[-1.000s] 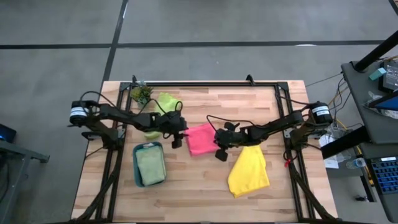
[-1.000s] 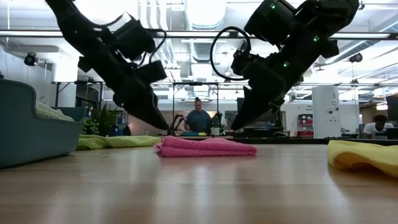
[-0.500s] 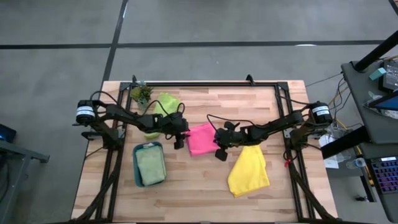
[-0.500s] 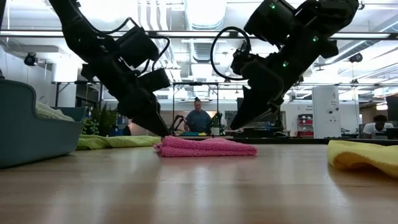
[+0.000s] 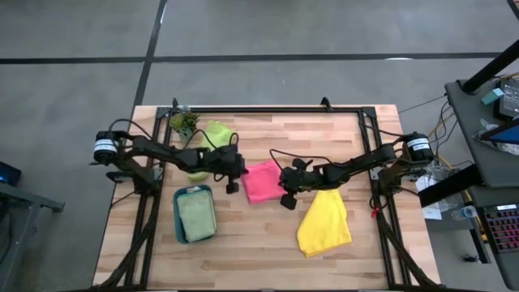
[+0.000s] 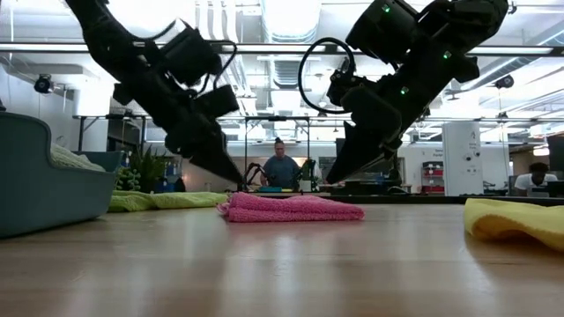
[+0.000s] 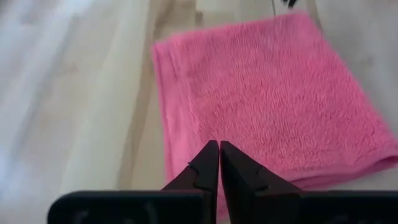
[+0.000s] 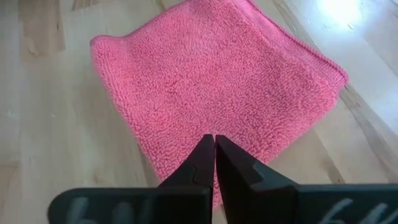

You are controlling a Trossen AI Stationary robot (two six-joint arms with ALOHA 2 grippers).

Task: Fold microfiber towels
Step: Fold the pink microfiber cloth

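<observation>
I have the tabletop (image 5: 259, 251) filling the middle of the high view, with both arms reaching in from the frame's left and right edges toward the centre. Lower right of centre lies the yellow towel (image 5: 324, 223), loosely spread and not yet folded. At the lower left, the teal tray (image 5: 180, 231) holds the pale sage towel (image 5: 196, 217), which looks folded and stowed. The lime green towel (image 5: 216, 132) sits at the upper left, just beside the small potted plant (image 5: 184, 122).

The pink towel (image 5: 261, 180) lies dead centre, folded to a neat square, flat on the wood between the two arms.

What has changed: a second ago my left end effector (image 7: 219, 163) stood spread at the pink towel's left edge; now its fingers are pressed together, and in the low view it has stayed at about the same height, holding nothing. My right end effector (image 8: 214, 155) stays pressed together, poised above the towel's right edge, also empty.

I judge the pink fold finished and released, with the yellow or lime towel next.
</observation>
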